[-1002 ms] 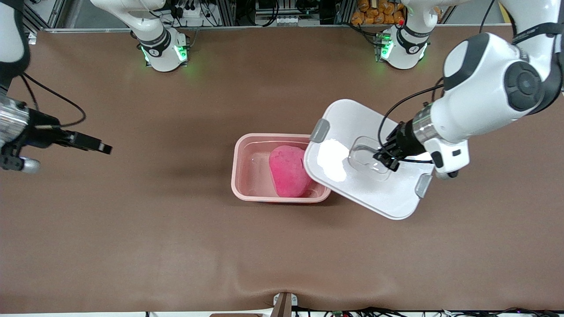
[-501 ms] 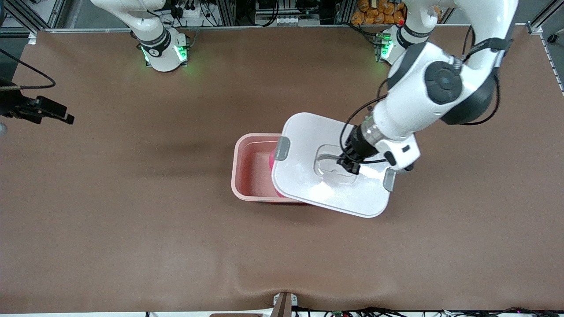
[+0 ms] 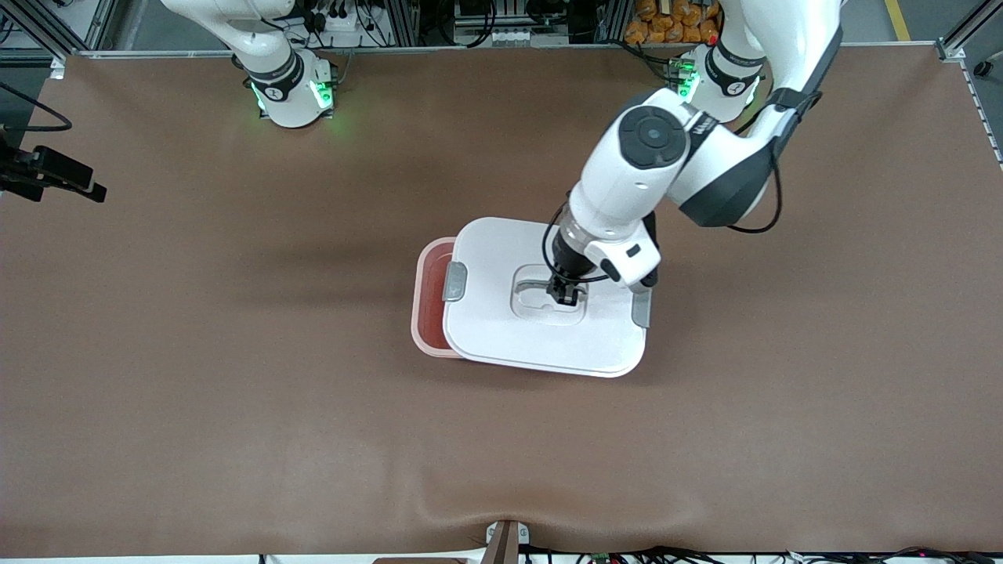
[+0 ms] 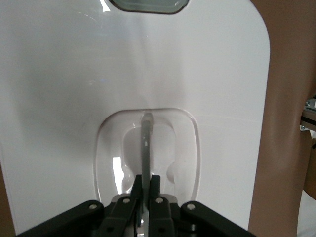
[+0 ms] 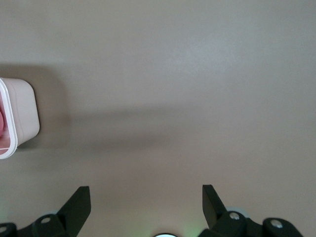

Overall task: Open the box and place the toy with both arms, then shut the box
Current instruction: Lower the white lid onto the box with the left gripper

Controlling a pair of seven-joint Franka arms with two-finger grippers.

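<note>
- White plastic lid [image 3: 541, 329] rides above the pink box [image 3: 427, 294], gripped by its thin grey handle [image 4: 146, 143] in the recessed centre.
- The left gripper [image 3: 565, 295] is pinched tight on that handle, fingers [image 4: 154, 190] pressed together with the strip between them, over the middle of the table.
- The lid sits skewed and offset toward the left arm's end, so a strip of box rim shows at the right arm's end.
- The toy [image 5: 2, 126] is inside the box; the front view hides it under the lid, but the right wrist view catches a sliver of hot pink at the box's edge.
- The right gripper [image 3: 59, 174] waits over the right arm's end of the table, fingers [image 5: 79, 205] spread wide and empty.
- Handling, as I judge it: the lid looks light and stiff, glossy so likely slippery, and hung from one narrow handle it may swing; the handle is the place to hold it. The plush should be soft and give under the lid.
- Count: one box, one lid, two grey clips [image 3: 455, 282], one handle, one toy, two arms.
</note>
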